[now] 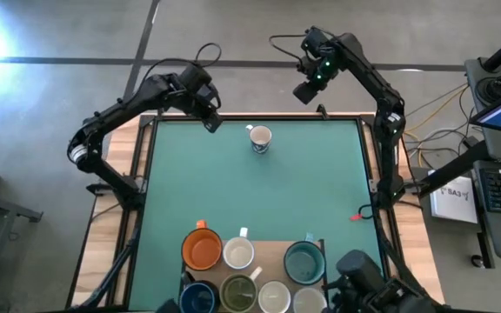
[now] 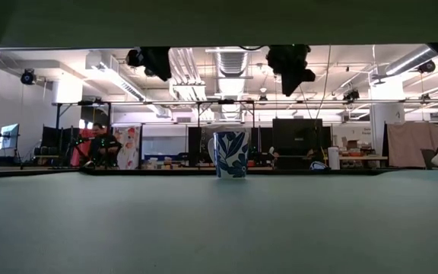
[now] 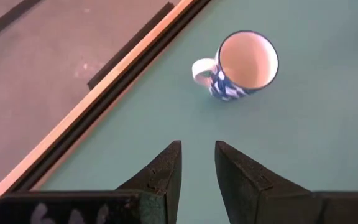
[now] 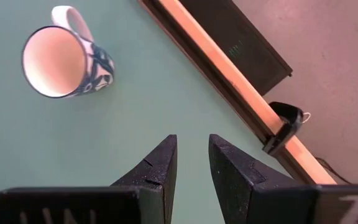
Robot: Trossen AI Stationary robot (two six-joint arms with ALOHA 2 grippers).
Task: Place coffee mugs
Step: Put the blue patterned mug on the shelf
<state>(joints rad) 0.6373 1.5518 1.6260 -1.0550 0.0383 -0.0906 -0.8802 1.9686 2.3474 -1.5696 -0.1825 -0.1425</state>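
A white coffee mug with a blue leaf pattern [image 1: 260,138] [image 2: 231,154] stands upright on its base on the green table, near the far edge. My left gripper [image 1: 211,122] [image 3: 197,146] hangs above the far left corner, tilted down toward the mug [image 3: 241,65], open, with nothing between its fingers. My right gripper [image 1: 305,93] [image 4: 192,140] hangs above the far edge to the mug's right, also open and empty; it sees the mug [image 4: 67,61] too. Several other mugs stand at the near edge: orange [image 1: 202,249], teal [image 1: 303,263], dark blue [image 1: 198,298], olive inside [image 1: 238,293] and white ones [image 1: 238,254].
The near mugs stand grouped on a brown board [image 1: 268,246]. A wooden rail [image 4: 229,68] runs along the table's far edge, with a black clamp [image 4: 284,127] on it. Open green tabletop [image 1: 259,191] lies between the patterned mug and the near group.
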